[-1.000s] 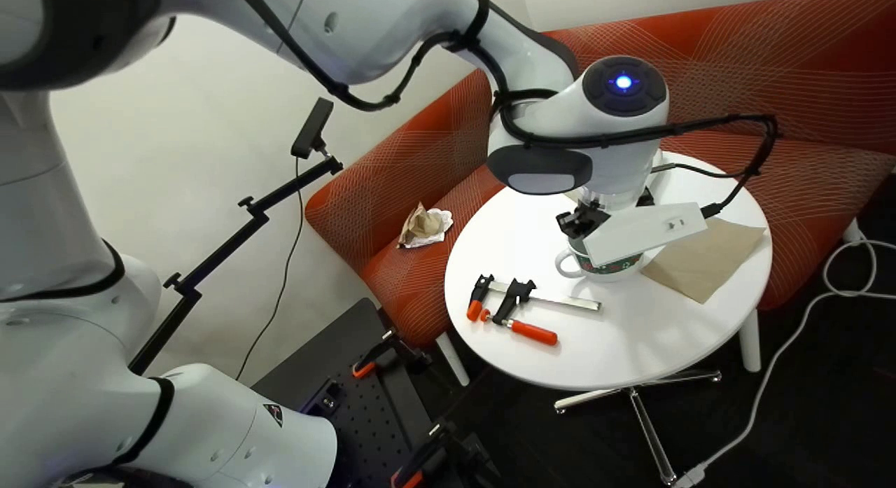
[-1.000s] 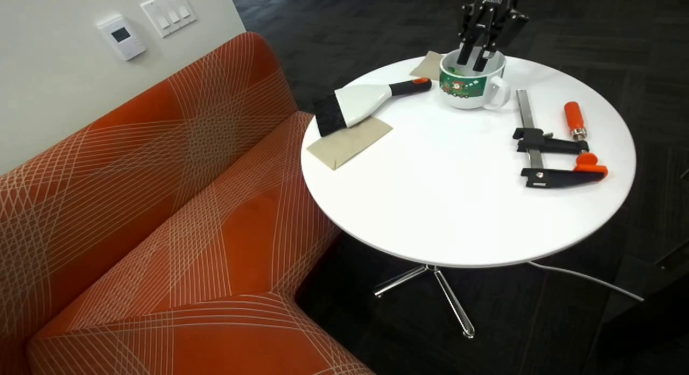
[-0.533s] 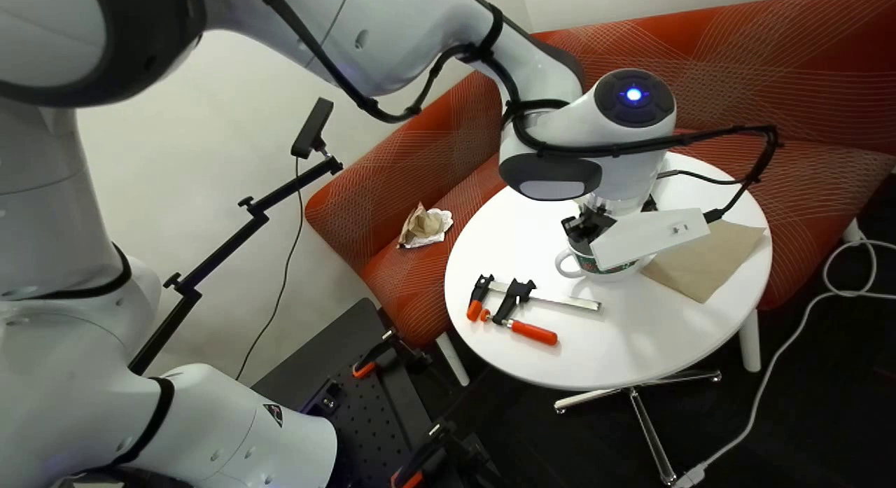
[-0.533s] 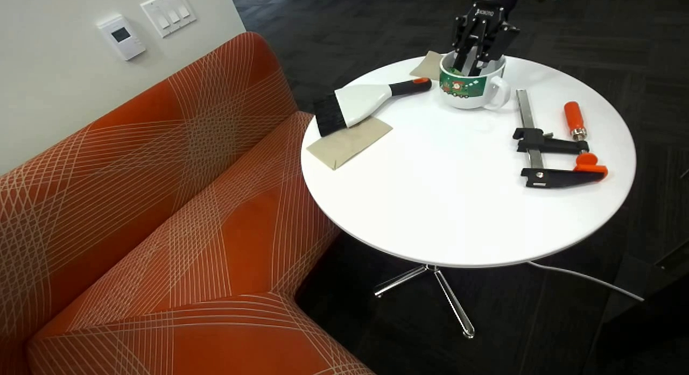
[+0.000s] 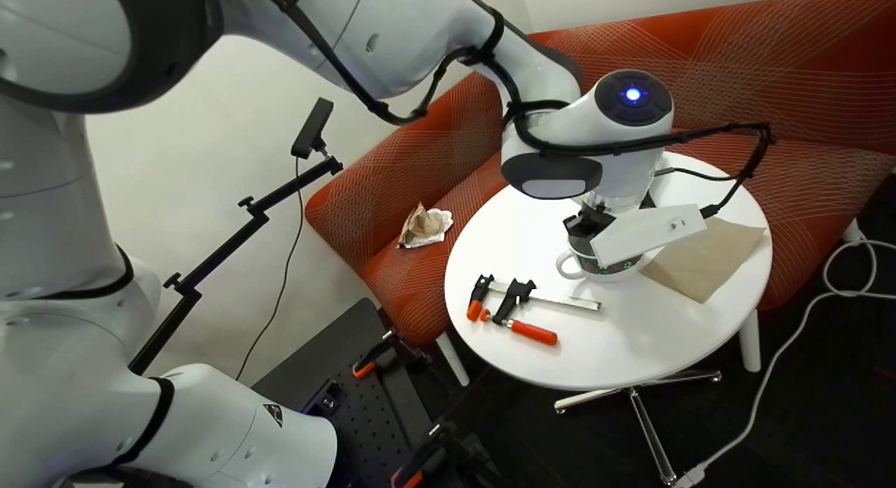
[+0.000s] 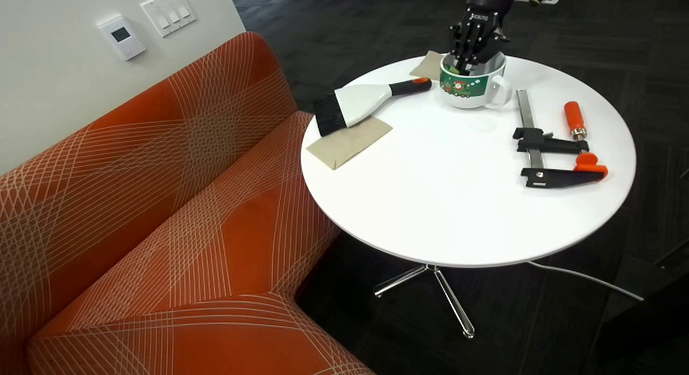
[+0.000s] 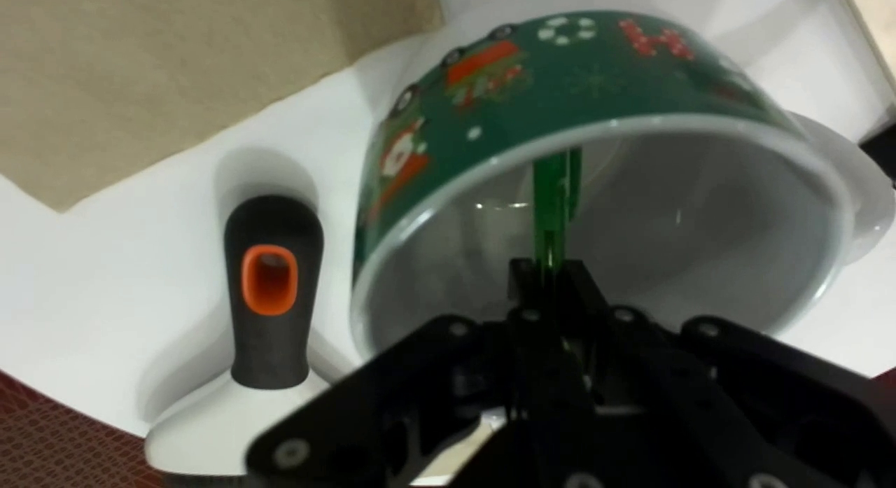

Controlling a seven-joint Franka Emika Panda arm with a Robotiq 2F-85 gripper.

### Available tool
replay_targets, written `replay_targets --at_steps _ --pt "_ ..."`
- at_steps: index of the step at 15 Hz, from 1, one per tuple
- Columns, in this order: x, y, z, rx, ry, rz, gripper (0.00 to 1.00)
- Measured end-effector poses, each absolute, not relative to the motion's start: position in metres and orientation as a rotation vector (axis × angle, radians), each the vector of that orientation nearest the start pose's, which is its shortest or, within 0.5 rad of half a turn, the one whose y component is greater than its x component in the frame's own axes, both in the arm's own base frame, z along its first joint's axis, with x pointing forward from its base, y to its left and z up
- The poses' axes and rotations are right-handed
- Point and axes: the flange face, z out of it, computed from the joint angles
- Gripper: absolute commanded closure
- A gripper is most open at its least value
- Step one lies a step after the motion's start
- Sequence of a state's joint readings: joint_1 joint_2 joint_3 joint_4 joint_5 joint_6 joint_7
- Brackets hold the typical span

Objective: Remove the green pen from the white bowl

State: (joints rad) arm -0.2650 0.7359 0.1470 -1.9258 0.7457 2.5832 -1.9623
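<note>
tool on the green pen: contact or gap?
Touching. The wrist view shows the tool with its jaws closed on the green pen: the barrel runs in between them, no gap showing on either side.

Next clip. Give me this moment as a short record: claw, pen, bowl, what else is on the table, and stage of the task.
Claw: shut on the green pen, fingertips inside the white bowl
Pen: in the bowl; far end hidden behind the bowl's wall in the wrist view
Bowl: upright on the round white table, green printed band outside
Also on table: bar clamp; brush; tan sheets
Stage: pen gripped, not yet out
</note>
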Motion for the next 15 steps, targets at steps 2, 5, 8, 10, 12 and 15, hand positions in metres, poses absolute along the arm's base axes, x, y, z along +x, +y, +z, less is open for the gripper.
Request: replay_targets --at_steps 2,5,8,10,12,15 --pt "0.595 -0.084 0.100 -2.342 -1.516 -0.503 0.97" --pt "0.591 -0.086 0.120 -2.352 -1.525 -0.517 0.97" --pt "0.582 -0.086 0.152 -2.366 -1.541 -0.534 0.97" --pt "0.572 -0.083 0.175 -2.370 -1.563 -0.545 0.97" --pt "0.562 -0.073 0.196 -2.363 -1.596 -0.551 0.97" --pt "0.550 -0.044 0.218 -2.321 -1.678 -0.544 0.97"
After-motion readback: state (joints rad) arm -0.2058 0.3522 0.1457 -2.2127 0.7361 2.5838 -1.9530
